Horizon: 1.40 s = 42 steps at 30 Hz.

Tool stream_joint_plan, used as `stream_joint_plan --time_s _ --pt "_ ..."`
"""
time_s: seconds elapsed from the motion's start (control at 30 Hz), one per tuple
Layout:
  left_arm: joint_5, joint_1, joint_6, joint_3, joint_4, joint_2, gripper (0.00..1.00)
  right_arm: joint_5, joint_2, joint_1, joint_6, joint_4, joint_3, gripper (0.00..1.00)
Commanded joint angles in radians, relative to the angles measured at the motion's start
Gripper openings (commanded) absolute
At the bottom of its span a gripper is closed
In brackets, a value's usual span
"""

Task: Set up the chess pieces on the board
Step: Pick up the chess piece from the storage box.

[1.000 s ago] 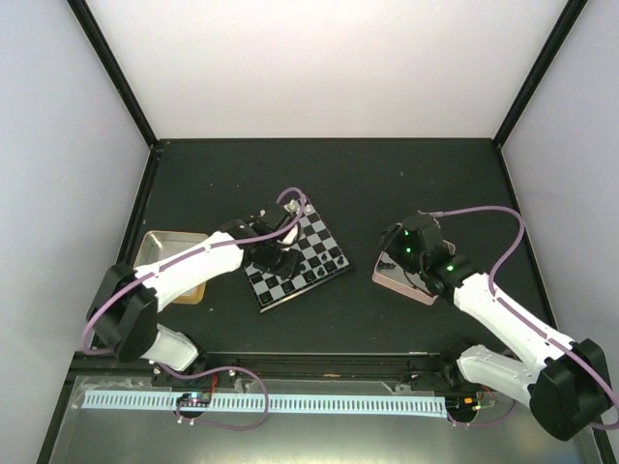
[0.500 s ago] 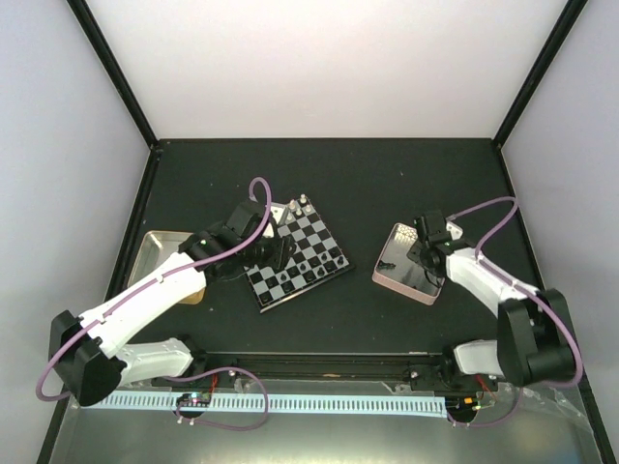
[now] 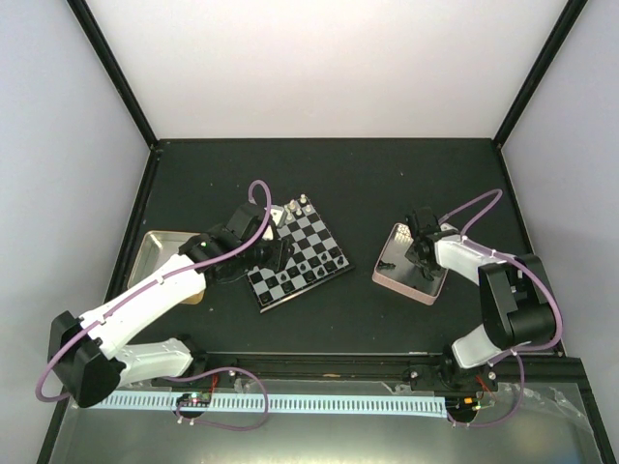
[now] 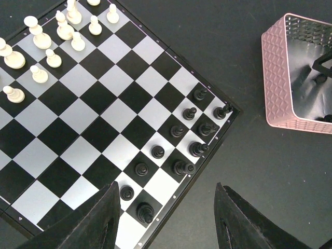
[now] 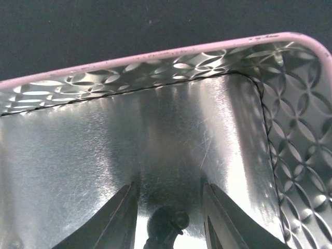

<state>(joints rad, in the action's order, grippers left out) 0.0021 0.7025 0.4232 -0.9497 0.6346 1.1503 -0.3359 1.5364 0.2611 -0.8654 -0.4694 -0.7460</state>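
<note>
The board (image 4: pixel 104 119) lies left of centre, also in the top view (image 3: pixel 319 246). Several white chess pieces (image 4: pixel 39 39) stand in its far corner, and several black ones (image 4: pixel 197 149) line the edge nearest the pink tray (image 4: pixel 275 78). My left gripper (image 4: pixel 166 184) hovers open over the board's left side with nothing between its fingers; the top view shows the left gripper (image 3: pixel 280 256) there too. My right gripper (image 5: pixel 168 184) is down inside the pink tray (image 5: pixel 155 54), open, its fingers either side of a black piece (image 5: pixel 166 225) with a gap on each side.
A tan-rimmed tray (image 3: pixel 155 251) sits at the left by the left arm. The pink tray (image 3: pixel 401 285) stands to the right of the board on the dark table. Black frame posts rise at the table's back corners.
The right arm has folded in and its gripper has gone down into the pink tray. The left arm swung its elbow outward early on, then kept still over the board.
</note>
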Motion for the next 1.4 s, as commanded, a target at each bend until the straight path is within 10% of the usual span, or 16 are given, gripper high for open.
stream_joint_plan --time_s 0.0,0.43,1.07,1.37 --pt "-0.011 0.006 0.000 -0.001 -0.023 -0.014 0.51 -0.015 -0.013 -0.006 -0.008 0.012 0.015 0.36" --pt "-0.003 0.005 0.003 -0.004 -0.031 0.003 0.50 0.075 -0.116 -0.003 -0.030 0.005 0.107 0.41" --pt "-0.001 0.005 0.011 -0.001 -0.030 -0.007 0.50 0.102 -0.164 -0.003 0.005 0.027 0.129 0.13" --pt "-0.007 0.003 0.034 0.004 -0.068 -0.060 0.52 0.403 -0.379 0.006 0.202 0.197 0.112 0.14"
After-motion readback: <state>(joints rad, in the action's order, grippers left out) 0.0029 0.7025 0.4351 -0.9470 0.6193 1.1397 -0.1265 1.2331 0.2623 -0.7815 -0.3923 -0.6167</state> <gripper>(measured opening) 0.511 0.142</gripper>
